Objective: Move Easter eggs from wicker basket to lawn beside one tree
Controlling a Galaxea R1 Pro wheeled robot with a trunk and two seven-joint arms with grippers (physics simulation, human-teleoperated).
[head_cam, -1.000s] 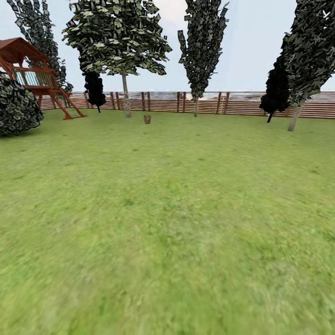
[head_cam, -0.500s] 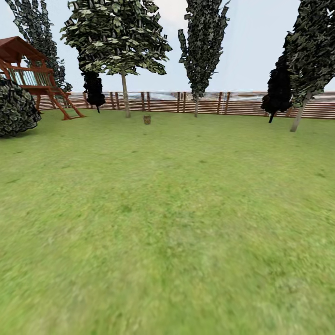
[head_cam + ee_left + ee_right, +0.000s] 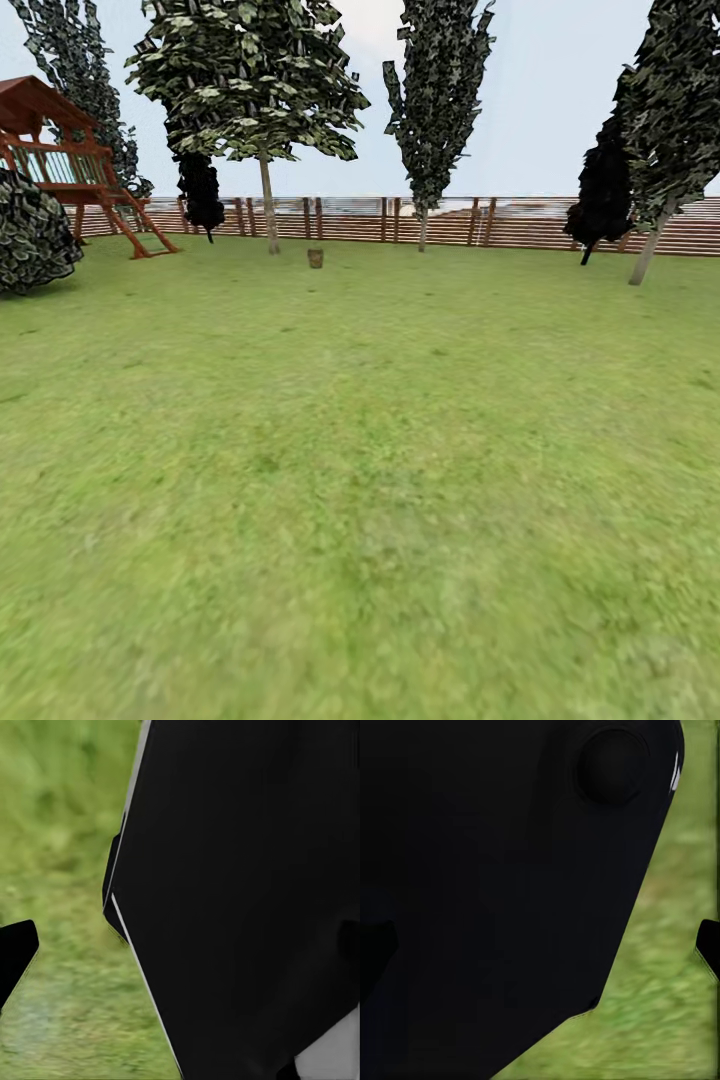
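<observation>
You are on the way across the lawn point(image 3: 360, 480), arms apparently tucked against the dark body for driving, so the wrist views give you black panels over grass. Whether either set of jaws is released or clenched cannot be told. The wicker basket point(image 3: 316, 258) stands far ahead of the jaws, near the fence point(image 3: 520, 222), just beside a pale-trunked tree point(image 3: 268, 205). No eggs can be made out yet.

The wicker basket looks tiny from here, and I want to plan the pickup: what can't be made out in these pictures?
- Eggs: the wicker basket is too small and far off in the head view to show its contents.
- Grippers: a black robot body part blocks the left wrist view, another the right wrist view; jaw state unclear.
- Play frame: cut off by the head view's left edge.
</observation>
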